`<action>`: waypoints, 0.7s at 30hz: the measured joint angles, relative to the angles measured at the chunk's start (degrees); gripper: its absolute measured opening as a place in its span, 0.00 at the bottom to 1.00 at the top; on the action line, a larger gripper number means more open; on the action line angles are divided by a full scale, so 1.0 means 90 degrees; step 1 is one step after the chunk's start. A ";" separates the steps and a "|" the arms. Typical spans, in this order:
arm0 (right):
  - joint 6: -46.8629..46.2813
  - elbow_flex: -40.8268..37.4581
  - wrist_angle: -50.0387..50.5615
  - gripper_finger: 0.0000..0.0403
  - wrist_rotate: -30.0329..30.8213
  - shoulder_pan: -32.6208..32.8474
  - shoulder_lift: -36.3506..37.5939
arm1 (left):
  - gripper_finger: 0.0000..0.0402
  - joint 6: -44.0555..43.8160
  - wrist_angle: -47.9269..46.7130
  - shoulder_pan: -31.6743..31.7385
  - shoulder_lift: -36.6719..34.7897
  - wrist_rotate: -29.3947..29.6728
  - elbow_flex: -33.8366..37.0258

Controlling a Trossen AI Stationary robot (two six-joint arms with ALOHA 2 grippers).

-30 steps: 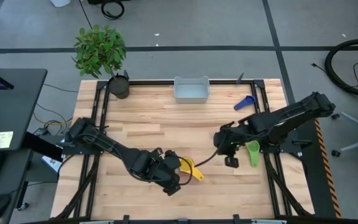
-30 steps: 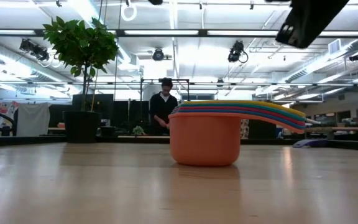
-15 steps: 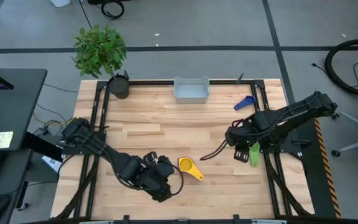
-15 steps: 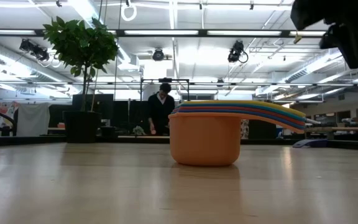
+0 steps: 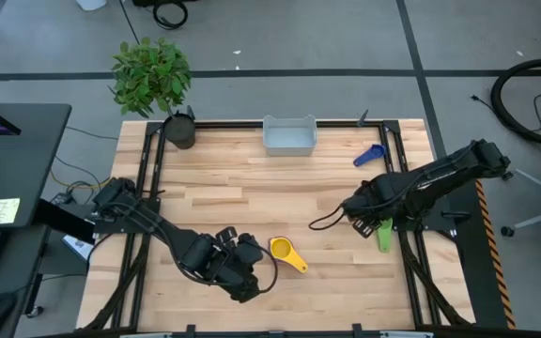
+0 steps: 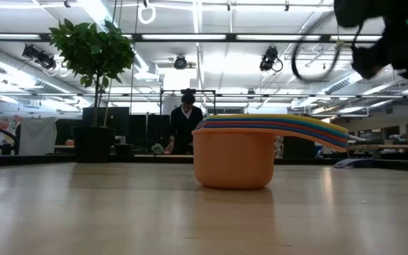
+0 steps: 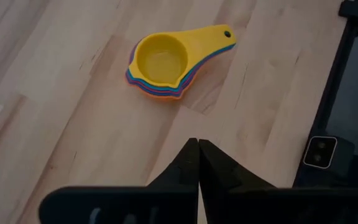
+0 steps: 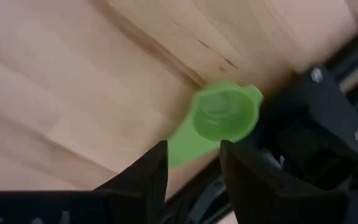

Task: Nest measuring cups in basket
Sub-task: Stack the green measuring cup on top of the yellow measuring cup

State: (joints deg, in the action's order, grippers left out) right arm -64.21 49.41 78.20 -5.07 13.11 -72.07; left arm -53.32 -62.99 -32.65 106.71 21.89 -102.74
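A nested stack of measuring cups (image 5: pixel 285 252) stands on the table near the front, yellow on top and orange (image 6: pixel 234 159) at the bottom, handles fanned to one side. My left gripper (image 7: pixel 198 144) is shut and hovers a little to the near left of the stack (image 7: pixel 161 63), touching nothing. A single green cup (image 8: pixel 224 117) lies by the right frame rail. My right gripper (image 8: pixel 191 160) is open above it, its fingers on either side of the green handle, apart from it. A blue cup (image 5: pixel 369 155) lies at the far right. The basket (image 5: pixel 289 134) stands at the far edge.
A dark plant pot (image 5: pixel 181 129) with a leafy plant stands at the far left corner. Black frame rails (image 5: pixel 404 188) run along the table's sides, and the green cup lies close against the right one. A person stands in the room beyond the table (image 6: pixel 184 127).
My left gripper has drawn back from the cup stack toward the near left and a little up, then stopped; the stack stays put. My right gripper has gone toward the right edge over the green cup, sunk, and tipped and rolled until it points down.
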 joint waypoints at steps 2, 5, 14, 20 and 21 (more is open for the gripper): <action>-0.0037 -0.0244 -0.0031 0.38 -0.0142 -0.0064 -0.0002 | 0.01 0.0002 -0.0015 0.0022 -0.0001 -0.0005 0.0000; -0.0036 -0.0531 -0.0324 0.38 -0.0384 -0.0105 -0.0002 | 0.01 0.0064 -0.0039 0.0077 0.0001 -0.0069 0.0000; -0.0093 -0.1201 -0.1685 0.38 -0.0561 -0.0103 -0.0002 | 0.01 0.0066 -0.0045 0.0152 0.0001 -0.0125 0.0000; -0.0184 -0.1380 -0.1675 0.37 -0.0534 -0.0016 -0.0002 | 0.01 0.0026 -0.0044 0.0152 0.0001 -0.0181 0.0000; -0.0184 -0.1384 -0.1678 0.36 -0.0461 0.0003 -0.0002 | 0.01 0.0024 -0.0043 0.0152 0.0001 -0.0180 0.0000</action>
State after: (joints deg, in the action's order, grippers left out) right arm -65.87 36.95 63.10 -9.21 13.14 -72.10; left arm -53.10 -63.37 -31.29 106.72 20.27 -102.74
